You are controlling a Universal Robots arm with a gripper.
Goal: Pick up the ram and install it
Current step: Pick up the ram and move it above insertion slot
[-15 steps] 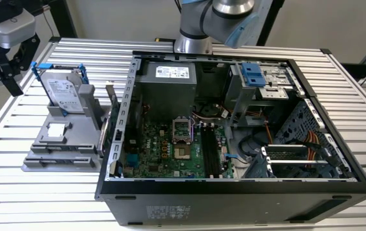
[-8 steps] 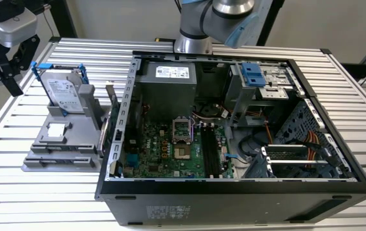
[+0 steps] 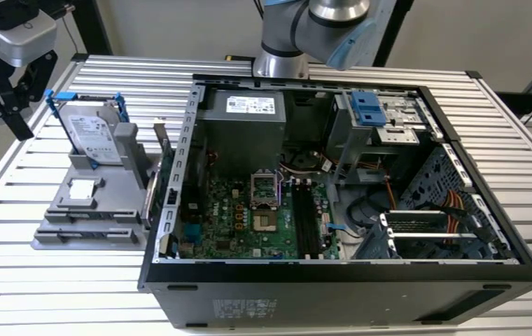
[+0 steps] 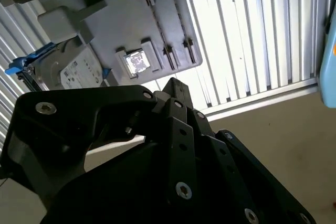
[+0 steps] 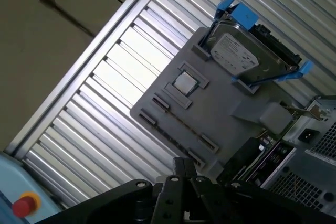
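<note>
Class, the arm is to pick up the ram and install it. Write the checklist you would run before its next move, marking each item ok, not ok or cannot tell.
1. Case open, motherboard exposed: ok.
2. Gripper apart from holder: ok.
3. Gripper carrying nothing: cannot tell.
4. Drive seated in holder: ok.
5. Ram picked out among the parts: cannot tell.
6. Memory slots free: cannot tell.
</note>
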